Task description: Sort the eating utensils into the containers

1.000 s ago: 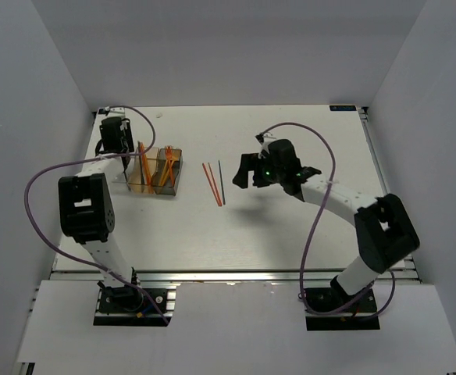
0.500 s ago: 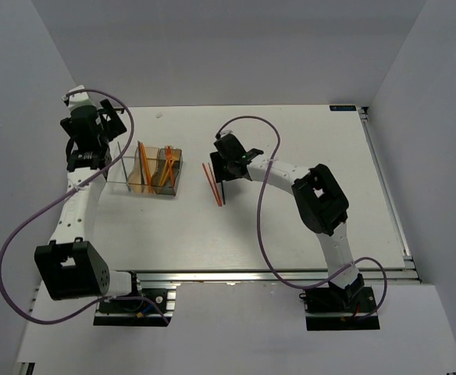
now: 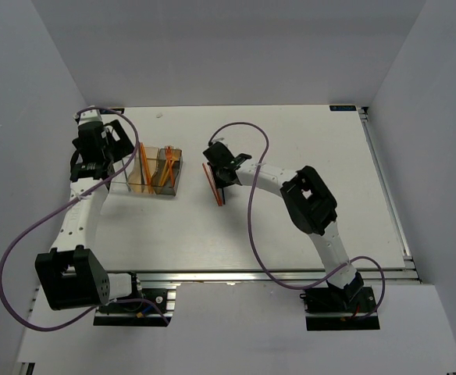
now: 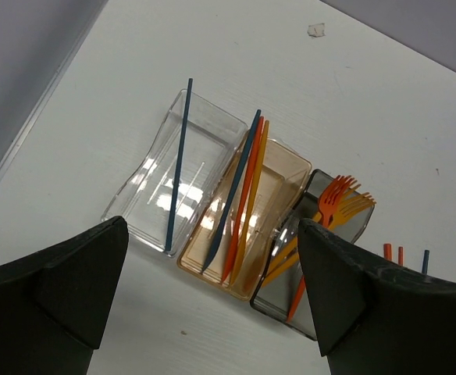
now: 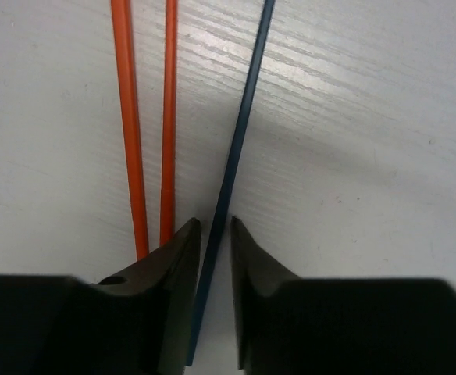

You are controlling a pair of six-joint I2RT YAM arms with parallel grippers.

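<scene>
White table (image 3: 290,226) with faint wood grain, three joined bins (image 4: 236,234) rested on its left part, two orange sticks (image 5: 146,117) and one dark blue stick (image 5: 240,133) lay side by side near mid-table, small scrap (image 4: 315,30) farther back

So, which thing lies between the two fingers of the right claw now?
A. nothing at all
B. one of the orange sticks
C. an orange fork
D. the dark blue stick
D. In the right wrist view the dark blue stick runs into the narrow gap of the right claw, while the two orange sticks lie to the left, outside the fingers.
</scene>
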